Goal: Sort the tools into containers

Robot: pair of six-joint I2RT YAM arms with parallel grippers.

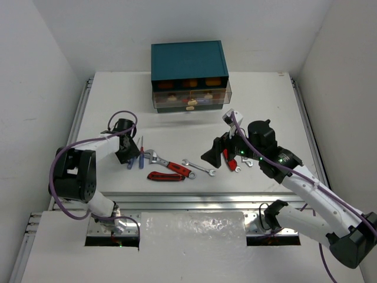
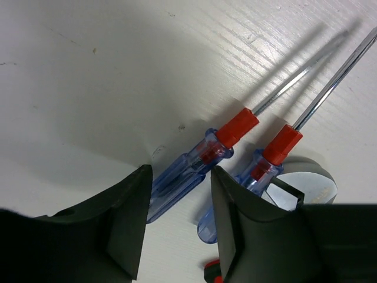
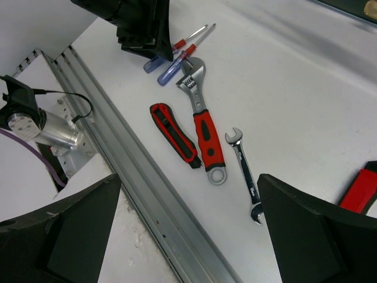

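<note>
Left wrist view: the left gripper, fingers parted, straddles the clear blue handle of a red-collared screwdriver lying on the white table, evidently placed to close on it. Its twin lies just beside. Beyond, the right gripper hangs wide open near a silver spanner, holding nothing. Farthest, the teal chest has its drawers pulled out, apparently ready for tools.
</note>
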